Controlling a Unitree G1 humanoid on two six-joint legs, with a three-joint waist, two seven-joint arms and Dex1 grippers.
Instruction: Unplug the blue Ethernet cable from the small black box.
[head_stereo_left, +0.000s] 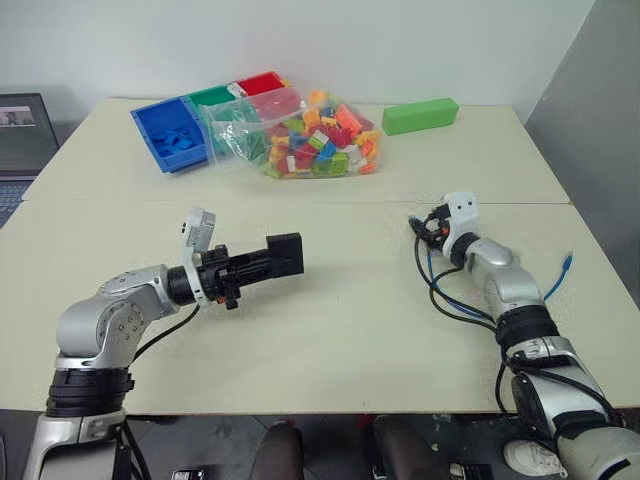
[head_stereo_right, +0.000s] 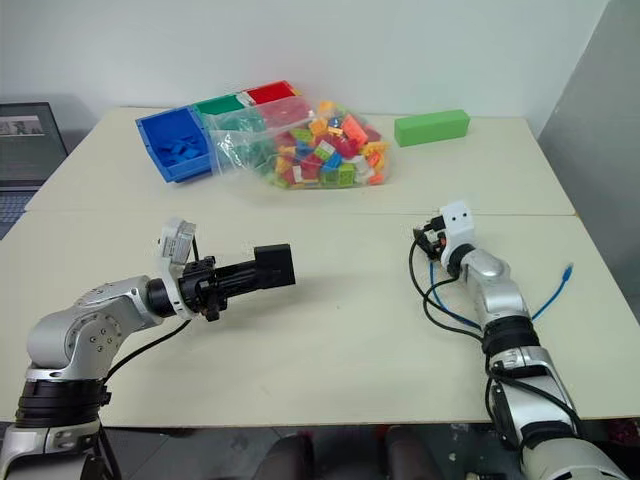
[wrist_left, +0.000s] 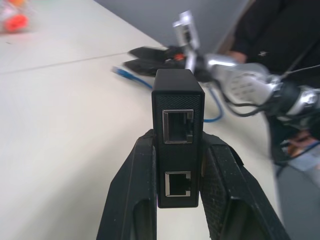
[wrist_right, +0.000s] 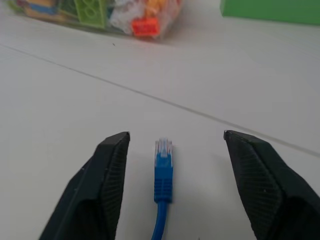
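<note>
Looking from your left, you have the left gripper (head_stereo_left: 262, 262) clenched on the small black box (head_stereo_left: 284, 253), holding it level above the table (head_stereo_left: 330, 330); in the left wrist view both ports on the box face are empty, so the plug is already out. To the right of the box, well apart from it, the right gripper (wrist_right: 172, 165) stands with its fingers spread wide and grasps nothing. The blue Ethernet cable (wrist_right: 163, 170) lies loose on the table between those fingers, touching neither, its clear plug end pointing away from the wrist. From there the cord runs back under the right arm, and its other end rests on the table further right of the box, near the edge. Judged from this, the unplugging itself is done; what is left for you is at most setting the box down.
</note>
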